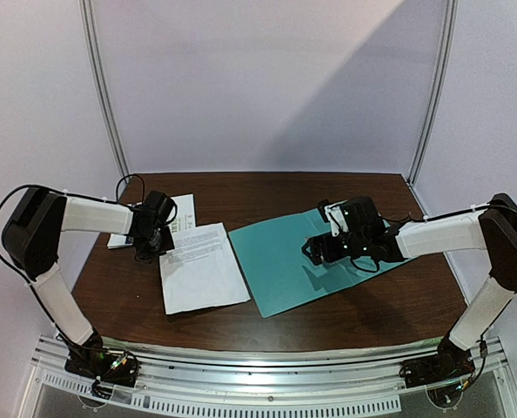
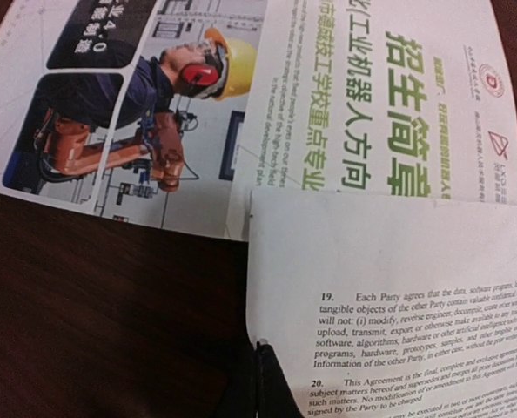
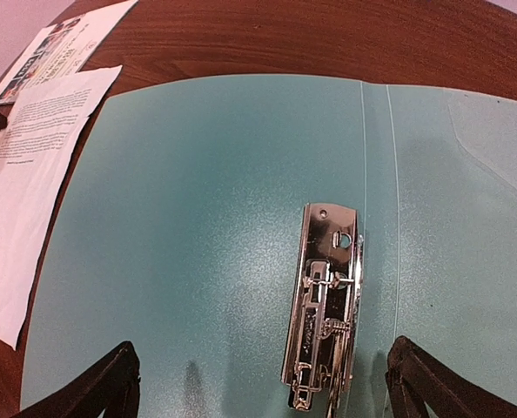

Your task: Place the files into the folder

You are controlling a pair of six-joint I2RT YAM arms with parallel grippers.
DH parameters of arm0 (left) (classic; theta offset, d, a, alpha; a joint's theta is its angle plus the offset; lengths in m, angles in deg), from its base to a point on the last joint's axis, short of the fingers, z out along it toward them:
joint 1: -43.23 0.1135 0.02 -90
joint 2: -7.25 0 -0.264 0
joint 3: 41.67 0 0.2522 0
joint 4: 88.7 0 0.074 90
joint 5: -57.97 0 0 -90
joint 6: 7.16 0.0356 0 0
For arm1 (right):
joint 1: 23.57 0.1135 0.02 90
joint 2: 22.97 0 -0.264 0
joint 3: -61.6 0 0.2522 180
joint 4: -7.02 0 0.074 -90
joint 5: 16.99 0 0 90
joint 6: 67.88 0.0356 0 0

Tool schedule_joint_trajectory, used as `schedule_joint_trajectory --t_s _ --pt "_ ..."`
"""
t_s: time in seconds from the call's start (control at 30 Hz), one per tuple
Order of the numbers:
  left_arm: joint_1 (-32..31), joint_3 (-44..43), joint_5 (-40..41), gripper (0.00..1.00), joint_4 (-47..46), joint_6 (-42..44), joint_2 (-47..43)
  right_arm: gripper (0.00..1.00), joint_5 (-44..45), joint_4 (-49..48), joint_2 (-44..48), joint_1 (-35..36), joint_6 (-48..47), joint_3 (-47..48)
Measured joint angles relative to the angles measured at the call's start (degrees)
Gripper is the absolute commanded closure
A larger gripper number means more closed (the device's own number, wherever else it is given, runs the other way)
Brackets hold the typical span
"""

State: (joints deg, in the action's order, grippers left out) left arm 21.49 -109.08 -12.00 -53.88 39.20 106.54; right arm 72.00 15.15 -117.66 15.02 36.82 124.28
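Inside the matte teal folder (image 3: 198,218) lies a shiny oblong metal clip (image 3: 324,305).

A dark brown wooden table (image 1: 372,313) is sitting between pale lilac walls (image 1: 267,78); two metal poles (image 1: 104,87) are rising behind, a silver rail (image 1: 267,374) running along its near edge.

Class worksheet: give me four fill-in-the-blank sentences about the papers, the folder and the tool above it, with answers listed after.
1. The folder lies ____ on the table, its metal clip showing.
2. The black-text sheet overlaps the colourful sheet, whose large print is ____.
3. The right tool hangs, fingers apart, over the teal ____.
4. In the top view both sheets lie ____ of the folder.
Missing words: open; green; folder; left.
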Motion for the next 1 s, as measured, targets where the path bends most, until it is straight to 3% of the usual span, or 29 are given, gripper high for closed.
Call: schedule_joint_trajectory --t_s 0.33,1.0 --pt "-1.29 0.26 0.31 1.0 -0.61 0.68 -0.85 0.02 0.13 -0.02 0.02 0.0 -0.02 -0.28" --pt "-3.1 0.61 0.9 1.0 -2.03 7.32 -16.98 0.01 -6.05 -3.02 0.0 0.04 1.51 0.48"
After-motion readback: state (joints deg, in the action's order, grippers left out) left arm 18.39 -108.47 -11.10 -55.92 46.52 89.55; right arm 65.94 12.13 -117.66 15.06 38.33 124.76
